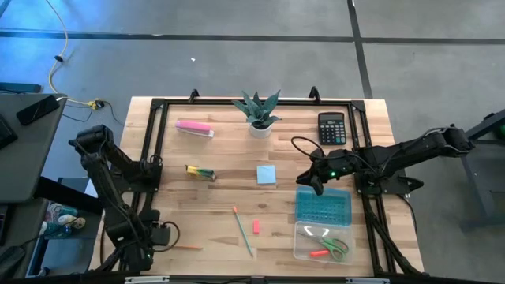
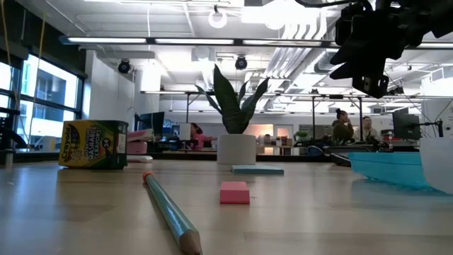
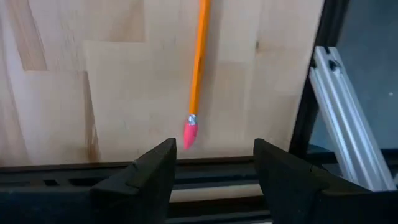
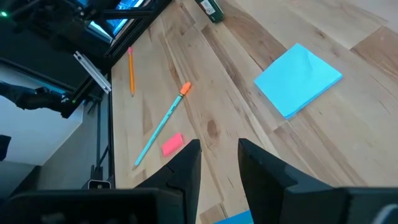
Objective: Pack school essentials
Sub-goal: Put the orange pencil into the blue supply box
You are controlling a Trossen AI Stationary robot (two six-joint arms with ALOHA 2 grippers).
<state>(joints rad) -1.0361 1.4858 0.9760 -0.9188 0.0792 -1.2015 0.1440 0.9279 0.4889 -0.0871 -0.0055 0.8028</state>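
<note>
Right tool (image 1: pixel 316 183) hovering by the box, nothing held, items left to pack.

The right tool's fingers (image 4: pixel 186 169) are seen narrowly parted and empty, above the surface (image 1: pixel 229 170) between the blue notepad (image 1: pixel 266 174) and the clear box (image 1: pixel 322 241), where scissors (image 1: pixel 338 248) already lie. Pencil (image 1: pixel 242 229) and red eraser (image 1: pixel 256 226) are left out. The left tool (image 3: pixel 211 171) is moving, half open, beside an orange pencil (image 3: pixel 198 68). A flat notepad could be pushed along rather than lifted, should the fingers be closed on its edge.
</note>
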